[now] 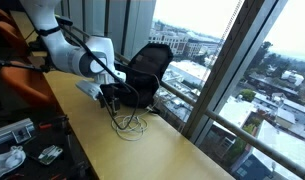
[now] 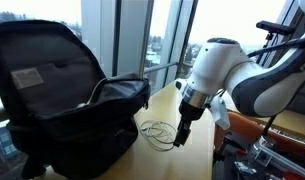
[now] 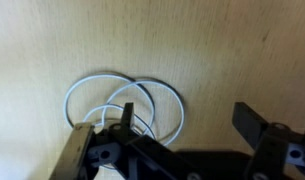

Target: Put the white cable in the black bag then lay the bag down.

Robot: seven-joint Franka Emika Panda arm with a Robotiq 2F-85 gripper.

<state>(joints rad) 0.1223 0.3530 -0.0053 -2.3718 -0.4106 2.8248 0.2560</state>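
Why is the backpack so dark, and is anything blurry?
In an exterior view the black bag is backlit by bright windows, losing detail; in an exterior view the sky is washed out, the room dim; the wrist view is evenly lit, the gripper softer than the white cable.

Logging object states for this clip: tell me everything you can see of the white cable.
The cable is a thin white cord in loose overlapping loops, lying flat on the wooden table beside the bag. The open jaws hover above it; nothing grips it. Its ends are not clear.
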